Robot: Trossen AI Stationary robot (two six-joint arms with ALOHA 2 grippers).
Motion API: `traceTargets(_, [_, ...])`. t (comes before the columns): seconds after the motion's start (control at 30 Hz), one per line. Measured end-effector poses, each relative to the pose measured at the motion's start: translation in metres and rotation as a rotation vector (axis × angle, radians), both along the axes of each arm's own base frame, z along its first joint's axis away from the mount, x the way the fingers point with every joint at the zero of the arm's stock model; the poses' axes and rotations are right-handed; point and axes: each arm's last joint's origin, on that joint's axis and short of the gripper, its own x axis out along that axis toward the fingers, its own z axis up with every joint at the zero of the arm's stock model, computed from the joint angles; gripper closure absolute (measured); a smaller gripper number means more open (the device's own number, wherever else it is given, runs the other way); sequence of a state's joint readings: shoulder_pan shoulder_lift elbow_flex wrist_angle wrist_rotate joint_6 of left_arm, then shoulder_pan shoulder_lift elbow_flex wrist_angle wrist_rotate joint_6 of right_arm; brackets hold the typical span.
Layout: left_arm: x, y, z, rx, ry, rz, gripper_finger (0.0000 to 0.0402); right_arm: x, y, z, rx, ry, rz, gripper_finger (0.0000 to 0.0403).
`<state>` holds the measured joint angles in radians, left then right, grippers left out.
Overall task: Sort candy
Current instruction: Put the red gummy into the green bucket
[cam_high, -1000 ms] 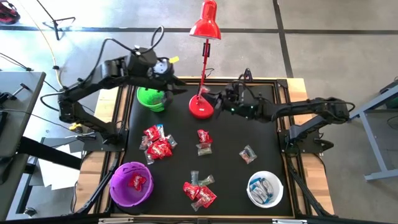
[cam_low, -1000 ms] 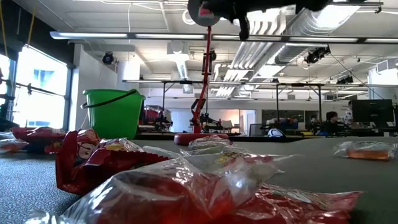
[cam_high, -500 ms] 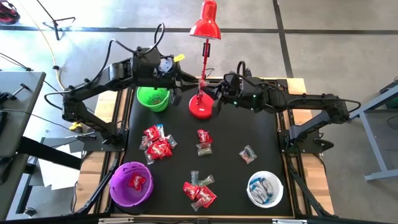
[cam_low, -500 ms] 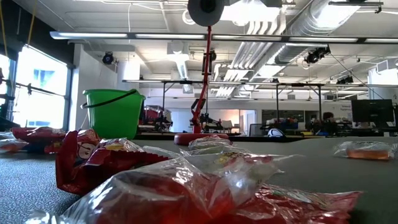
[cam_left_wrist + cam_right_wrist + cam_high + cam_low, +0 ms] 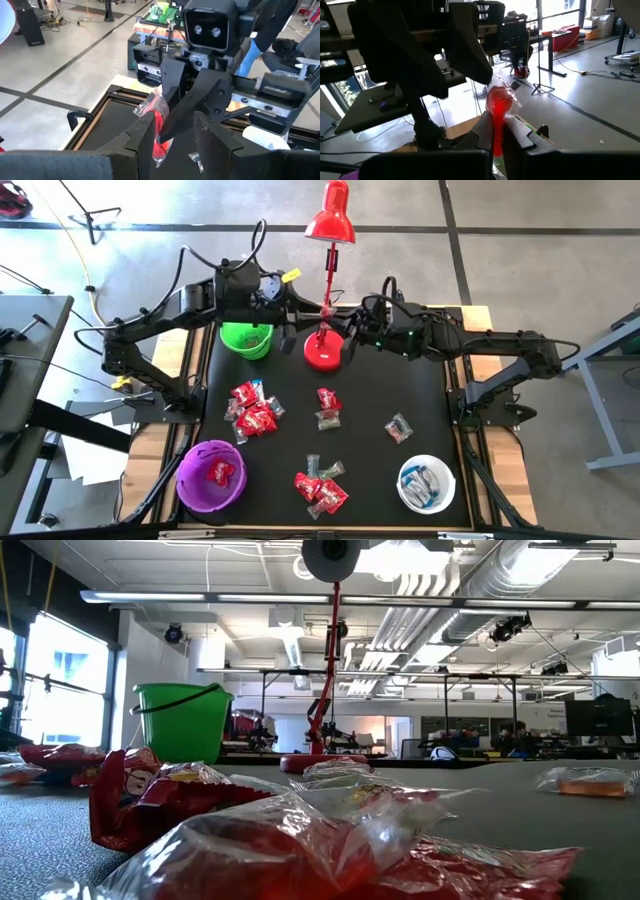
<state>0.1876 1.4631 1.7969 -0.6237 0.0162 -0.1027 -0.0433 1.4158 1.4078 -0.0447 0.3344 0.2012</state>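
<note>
Both arms have swung in to meet above the red lamp [image 5: 326,345], just beside the green bowl [image 5: 245,337]. Right gripper [image 5: 496,131] has its jaws pinched on a red candy [image 5: 499,101]; left gripper [image 5: 172,131] brackets it with jaws partly open. Looks like a handover; next, the left must close before the right lets go.

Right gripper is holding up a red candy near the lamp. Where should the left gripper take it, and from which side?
Probably best by the crinkled clear wrapper tail of the red candy, which sticks out free past the shut right gripper. Come straight in from the left arm's side: the open left gripper faces that free end, so its fingers can close on the tail clear of the right fingers.
</note>
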Motion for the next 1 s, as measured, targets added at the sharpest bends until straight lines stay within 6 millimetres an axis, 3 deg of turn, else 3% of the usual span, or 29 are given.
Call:
traceTargets(0.27, [0.012, 0.002, -0.004, 0.004, -0.014, 0.002, 0.0280, 0.000, 0.002, 0.001, -0.002, -0.007, 0.001, 0.0394])
traceTargets(0.73, [0.012, 0.003, -0.006, 0.001, 0.002, 0.001, 0.0280, -0.001, 0.022, 0.000, -0.173, 0.068, -0.111, 0.0394])
traceTargets(1.0, [0.012, 0.003, -0.006, 0.001, 0.006, 0.005, 0.0280, -0.002, 0.022, 0.001, -0.216, 0.087, -0.171, 0.0394])
